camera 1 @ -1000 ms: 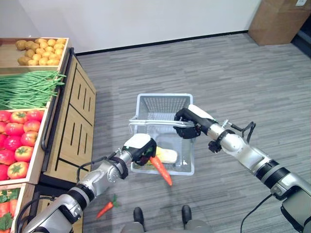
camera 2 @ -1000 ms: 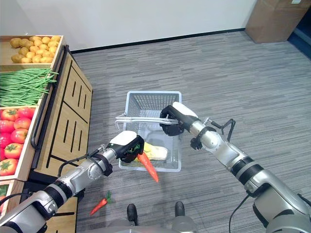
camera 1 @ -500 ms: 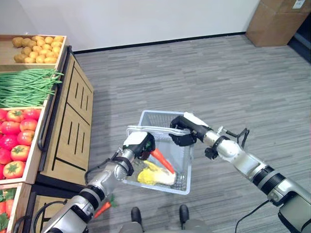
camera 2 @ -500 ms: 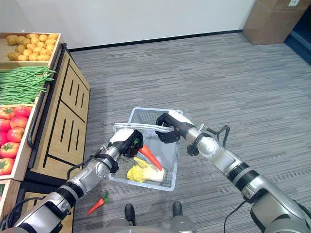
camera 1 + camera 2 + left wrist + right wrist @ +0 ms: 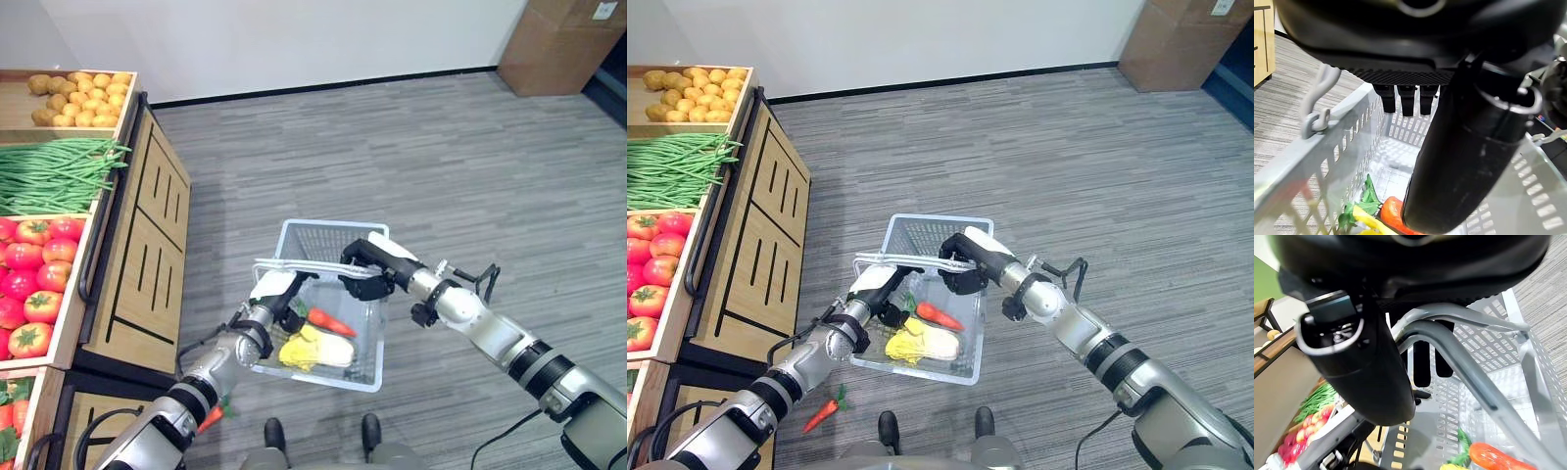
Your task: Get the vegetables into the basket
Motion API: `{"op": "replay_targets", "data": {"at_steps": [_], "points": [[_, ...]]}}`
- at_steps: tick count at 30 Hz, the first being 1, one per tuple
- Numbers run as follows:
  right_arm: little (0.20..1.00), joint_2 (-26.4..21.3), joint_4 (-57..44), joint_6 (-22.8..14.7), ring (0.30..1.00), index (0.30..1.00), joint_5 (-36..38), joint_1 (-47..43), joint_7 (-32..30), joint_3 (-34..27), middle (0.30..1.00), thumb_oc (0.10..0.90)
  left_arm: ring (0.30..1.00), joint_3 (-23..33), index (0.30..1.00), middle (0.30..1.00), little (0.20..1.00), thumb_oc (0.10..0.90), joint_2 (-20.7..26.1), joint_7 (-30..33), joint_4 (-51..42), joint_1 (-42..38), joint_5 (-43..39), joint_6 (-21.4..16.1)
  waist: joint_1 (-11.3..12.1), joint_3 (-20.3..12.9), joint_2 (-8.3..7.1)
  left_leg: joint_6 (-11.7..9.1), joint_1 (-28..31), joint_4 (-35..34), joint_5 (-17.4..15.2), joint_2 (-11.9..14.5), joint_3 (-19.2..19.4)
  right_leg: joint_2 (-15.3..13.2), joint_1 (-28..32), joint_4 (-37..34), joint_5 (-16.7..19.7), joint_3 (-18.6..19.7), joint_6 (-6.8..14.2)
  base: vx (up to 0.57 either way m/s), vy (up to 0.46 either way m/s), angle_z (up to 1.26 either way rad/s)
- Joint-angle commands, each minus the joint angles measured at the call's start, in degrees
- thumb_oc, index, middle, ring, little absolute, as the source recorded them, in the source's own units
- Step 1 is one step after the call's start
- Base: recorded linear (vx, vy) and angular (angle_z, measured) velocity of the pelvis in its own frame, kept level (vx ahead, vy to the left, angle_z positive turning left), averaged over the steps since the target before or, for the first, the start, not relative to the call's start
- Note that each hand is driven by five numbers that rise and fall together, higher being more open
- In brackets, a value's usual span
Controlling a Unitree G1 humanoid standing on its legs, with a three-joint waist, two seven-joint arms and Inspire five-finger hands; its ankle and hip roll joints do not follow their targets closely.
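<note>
My right hand [image 5: 370, 266] holds a grey mesh basket [image 5: 333, 227] over the floor, its fingers curled round the two handles [image 5: 1459, 362]. Inside lie an orange carrot [image 5: 330, 322] with green leaves and a yellow-white leafy vegetable [image 5: 318, 350]. My left hand [image 5: 277, 294] hovers at the basket's left rim, open and holding nothing, and the carrot [image 5: 1393, 215] shows just below its thumb. A second carrot [image 5: 823, 410] lies on the floor beside my left arm.
A wooden produce stand [image 5: 147, 245] runs along the left with potatoes [image 5: 83, 98], green beans [image 5: 54, 176] and tomatoes [image 5: 34, 284]. A cardboard box [image 5: 573, 39] stands at the far right by the wall. Grey floor lies around the basket.
My left hand carried the carrot over the basket's rim and let go. The carrot now lies inside next to the yellow vegetable. The right hand keeps hold of the handles.
</note>
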Motion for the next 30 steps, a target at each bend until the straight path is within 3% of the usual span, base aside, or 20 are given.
{"op": "replay_targets", "data": {"at_steps": [1, 4, 8, 11, 16, 20, 21, 23, 24, 30], "points": [[0.300, 4.3, 0.1, -4.4, 0.300, 0.300, 2.0, -3.5, -7.5, -9.9, 0.300, 0.400, 1.000, -4.6, 1.000, 1.000, 1.000, 0.900, 4.0, -2.7, -4.7, -6.3, -3.1, -6.6, 0.9, -6.0, -3.20, -1.4, 1.9, 0.1, -6.0, -0.4, -1.3, -3.8, 1.3, 0.0, -2.6, -0.1, 3.5, -0.01, 0.019, 0.06], [0.300, 6.1, 4.6, -4.4, 0.300, 0.300, 1.7, -3.2, -9.3, -11.0, 0.300, 0.400, 1.000, -7.7, 1.000, 1.000, 1.000, 0.900, 7.2, -7.8, -11.0, -7.9, -9.3, -10.4, 0.8, -6.3, -2.88, -1.3, 2.0, 0.1, -6.2, -0.5, -1.4, -4.0, 1.5, 0.0, -2.6, -0.3, 3.7, 0.00, 0.018, 0.04], [0.300, 7.7, 12.7, -4.1, 0.300, 0.300, -1.8, -3.8, -12.4, -11.5, 0.300, 0.400, 1.000, -13.3, 1.000, 1.000, 1.000, 0.900, 10.9, -14.6, -16.6, -10.1, -17.6, -12.3, 0.9, -6.5, -2.44, -1.2, 2.2, 0.1, -6.3, -0.8, -1.6, -4.2, 1.6, 0.0, -2.5, -0.3, 3.9, 0.00, 0.007, 0.02], [0.300, 7.9, 19.8, -3.3, 0.300, 0.300, -5.2, -4.1, -14.1, -11.6, 0.300, 0.400, 1.000, -16.3, 1.000, 1.000, 1.000, 0.900, 13.7, -17.4, -20.3, -11.7, -25.0, -12.6, 1.1, -6.5, -2.17, -1.1, 2.1, 0.1, -6.3, -1.0, -1.8, -4.4, 1.6, 0.0, -2.4, -0.4, 4.0, 0.00, 0.000, 0.00], [0.300, 7.7, 28.5, -1.8, 0.300, 0.300, -7.1, -1.0, -14.7, -14.6, 0.300, 0.400, 1.000, -16.5, 1.000, 1.000, 1.000, 0.900, 16.6, -22.2, -23.7, -8.5, -37.0, -11.3, 1.4, -6.5, -2.07, -1.0, 1.8, 0.1, -6.2, -1.4, -2.5, -4.6, 1.7, 0.0, -2.3, -0.9, 4.0, -0.01, 0.004, 0.02], [0.300, 7.4, 32.0, -1.6, 0.300, 0.300, -5.9, 4.5, -13.9, -19.1, 0.300, 0.400, 1.000, -10.9, 1.000, 1.000, 1.000, 0.900, 16.9, -24.2, -22.1, 0.2, -47.0, -9.0, 1.7, -6.5, -2.22, -1.0, 1.8, 0.1, -6.0, -1.5, -2.8, -4.6, 2.0, 0.0, -2.4, -1.2, 4.0, 0.00, -0.001, 0.01], [0.300, 7.8, 35.1, -1.6, 0.300, 0.300, -4.0, 6.9, -13.9, -22.2, 0.300, 0.400, 1.000, -6.5, 1.000, 1.000, 1.000, 0.900, 14.6, -25.3, -17.9, 6.1, -52.2, -7.2, 1.8, -6.5, -2.22, -0.9, 1.9, 0.1, -6.0, -1.6, -2.9, -4.6, 2.1, 0.0, -2.5, -1.2, 3.9, 0.00, 0.000, 0.00], [0.300, 8.7, 38.7, -2.0, 0.300, 0.300, -1.2, 9.0, -13.9, -25.4, 0.300, 0.400, 1.000, -2.3, 1.000, 1.000, 1.000, 0.900, 11.8, -25.4, -12.3, 10.6, -55.1, -5.9, 2.0, -6.6, -2.11, -0.9, 2.0, 0.1, -5.9, -1.6, -3.1, -4.5, 2.3, 0.0, -2.5, -1.3, 3.8, 0.01, -0.007, 0.02], [0.300, 10.3, 44.4, -2.5, 0.300, 0.300, 3.7, 10.8, -14.1, -29.9, 0.300, 0.400, 1.000, 1.4, 1.000, 1.000, 1.000, 0.900, 9.0, -24.7, -5.4, 14.2, -54.2, -5.4, 2.2, -6.6, -2.00, -0.8, 2.2, 0.1, -5.9, -1.5, -3.3, -4.5, 2.4, 0.0, -2.5, -1.3, 3.7, 0.01, -0.012, 0.06], [0.300, 11.8, 51.3, -2.9, 0.300, 0.300, 7.6, 15.3, -13.1, -35.4, 0.300, 0.400, 1.000, 13.0, 1.000, 1.000, 1.000, 0.900, -0.3, -17.8, 18.5, 18.4, -43.1, -5.4, 2.3, -6.6, -1.98, -0.7, 2.1, 0.1, -5.5, -1.4, -3.7, -4.3, 2.4, 0.0, -2.7, -1.7, 3.4, 0.00, -0.004, 0.02]]}}
